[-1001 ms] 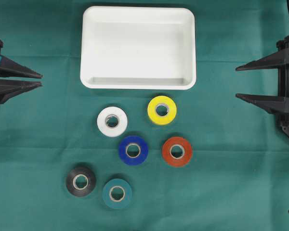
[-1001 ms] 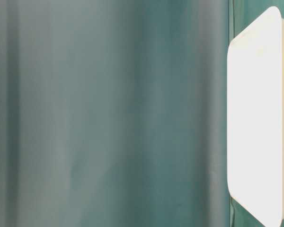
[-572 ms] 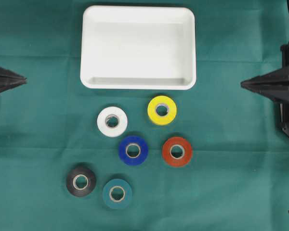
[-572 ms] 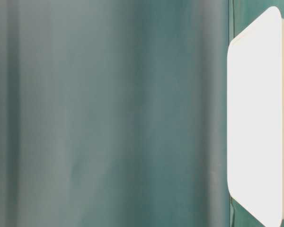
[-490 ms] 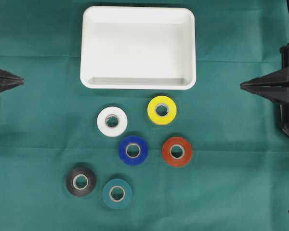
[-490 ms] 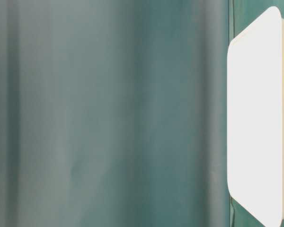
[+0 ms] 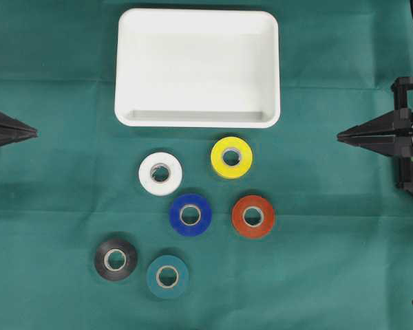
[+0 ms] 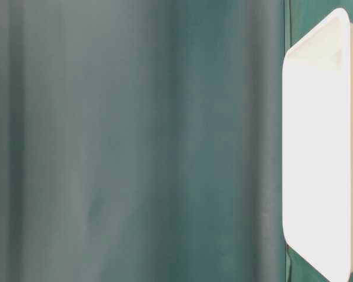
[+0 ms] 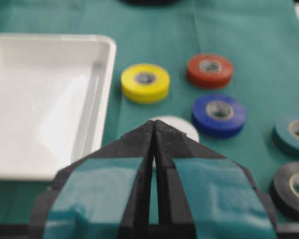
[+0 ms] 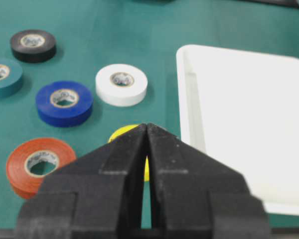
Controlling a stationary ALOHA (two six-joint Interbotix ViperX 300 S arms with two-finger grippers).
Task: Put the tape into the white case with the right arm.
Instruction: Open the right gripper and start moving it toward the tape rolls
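Black right gripper has closed since earlier, holding nothing.

Left gripper sits at nine o'clock, jaws pressed together, pointing toward three. Right gripper at three o'clock, likewise closed and empty, pointing toward nine.

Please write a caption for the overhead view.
Six tape rolls lie below the empty white case; both end effectors shut.
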